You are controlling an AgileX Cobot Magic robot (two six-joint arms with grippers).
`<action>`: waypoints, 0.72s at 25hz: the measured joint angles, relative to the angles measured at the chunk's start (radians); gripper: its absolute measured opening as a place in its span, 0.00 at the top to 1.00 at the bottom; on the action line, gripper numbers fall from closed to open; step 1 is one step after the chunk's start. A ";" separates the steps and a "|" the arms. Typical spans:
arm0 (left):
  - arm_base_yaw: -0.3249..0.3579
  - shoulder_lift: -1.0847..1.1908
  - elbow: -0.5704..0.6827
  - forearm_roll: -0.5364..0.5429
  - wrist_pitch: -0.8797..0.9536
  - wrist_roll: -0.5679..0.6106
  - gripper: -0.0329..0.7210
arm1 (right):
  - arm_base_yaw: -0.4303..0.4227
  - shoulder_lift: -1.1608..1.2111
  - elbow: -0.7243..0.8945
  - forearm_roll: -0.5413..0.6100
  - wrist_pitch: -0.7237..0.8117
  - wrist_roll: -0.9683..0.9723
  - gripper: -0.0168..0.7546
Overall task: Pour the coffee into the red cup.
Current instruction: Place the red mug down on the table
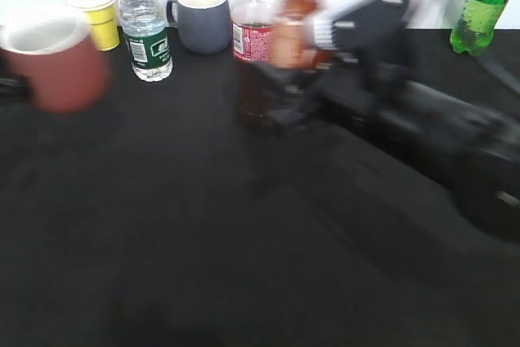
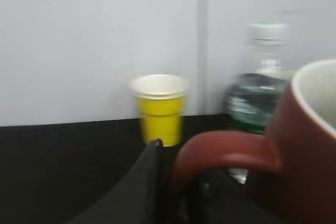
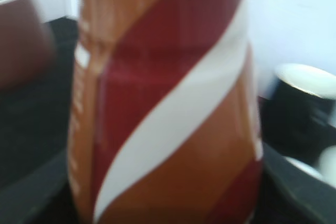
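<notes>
The red cup (image 1: 55,58) is off the table at the far left; it is blurred. In the left wrist view my left gripper (image 2: 181,169) is shut on its loop handle (image 2: 226,148), with the cup body (image 2: 307,145) to the right. The coffee bottle (image 1: 294,22), with its orange-brown and white label, is upright at centre back, held by my right gripper (image 1: 325,38). It fills the right wrist view (image 3: 168,103), where my right gripper (image 3: 168,205) is shut around its lower body. The red cup (image 3: 21,30) shows to the bottle's upper left there.
Along the back stand a yellow paper cup (image 1: 101,18), a water bottle (image 1: 145,34), a grey-blue mug (image 1: 203,18), a red-labelled cola bottle (image 1: 252,34) and a green soda bottle (image 1: 487,2). The black table (image 1: 203,266) fills the front.
</notes>
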 joint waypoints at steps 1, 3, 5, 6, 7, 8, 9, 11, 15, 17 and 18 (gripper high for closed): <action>0.040 0.001 -0.002 -0.001 0.001 0.001 0.82 | 0.000 -0.036 0.038 0.020 -0.011 -0.002 0.29; 0.092 0.033 -0.046 0.000 0.001 0.001 0.82 | 0.000 -0.105 0.100 0.077 -0.017 -0.019 0.29; 0.100 0.107 -0.117 -0.002 0.001 0.001 0.81 | 0.000 -0.165 0.143 0.146 -0.022 -0.073 0.29; 0.100 0.147 -0.149 -0.001 0.003 0.001 0.81 | 0.000 -0.190 0.150 0.168 -0.018 -0.086 0.29; 0.106 0.187 -0.177 0.001 0.004 0.001 0.81 | 0.000 -0.206 0.151 0.177 -0.007 -0.092 0.29; 0.118 0.224 -0.204 0.003 0.008 0.001 0.80 | 0.000 -0.214 0.151 0.182 0.006 -0.094 0.29; 0.134 0.262 -0.233 0.003 0.009 -0.004 0.80 | 0.000 -0.214 0.151 0.183 0.021 -0.094 0.29; 0.152 0.325 -0.306 0.002 0.015 -0.012 0.79 | 0.000 -0.215 0.151 0.185 0.040 -0.095 0.29; 0.157 0.440 -0.459 0.003 0.077 -0.017 0.79 | 0.000 -0.215 0.151 0.186 0.041 -0.096 0.29; 0.158 0.483 -0.521 0.003 0.120 -0.022 0.78 | 0.000 -0.215 0.151 0.186 0.041 -0.098 0.29; 0.162 0.502 -0.551 0.005 0.137 -0.026 0.78 | 0.000 -0.215 0.151 0.186 0.041 -0.098 0.29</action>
